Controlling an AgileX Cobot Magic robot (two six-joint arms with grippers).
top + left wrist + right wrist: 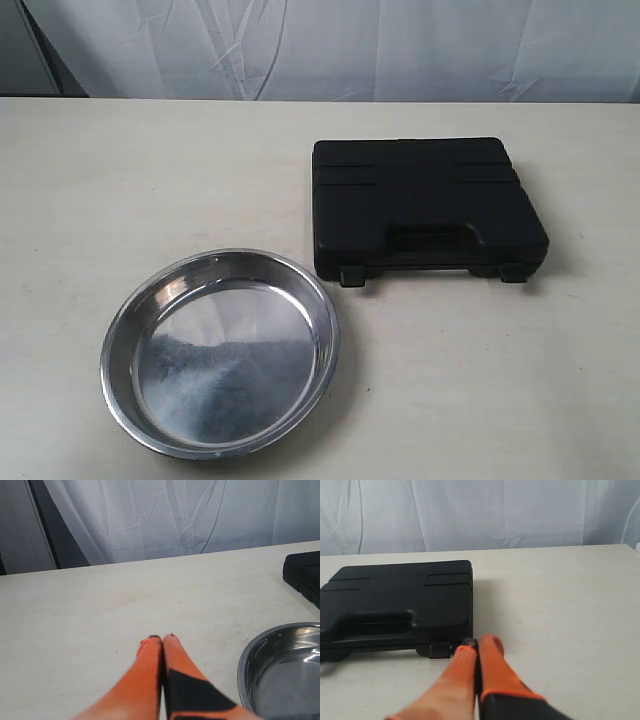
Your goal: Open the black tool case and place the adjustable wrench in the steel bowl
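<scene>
The black tool case [425,205] lies closed on the table at the right, its handle and two latches toward the front. The steel bowl [220,352] sits empty at the front left. The adjustable wrench is hidden. In the left wrist view my left gripper [162,639] is shut with nothing in it, over bare table, the bowl [285,672] and a corner of the case [304,575] off to one side. My right gripper [479,642] is shut and empty, its tips well above the table and short of the case. Neither gripper shows in the exterior view.
The pale table [130,190] runs back to a white curtain [330,45]. Bare tabletop lies left of the case and right of the bowl.
</scene>
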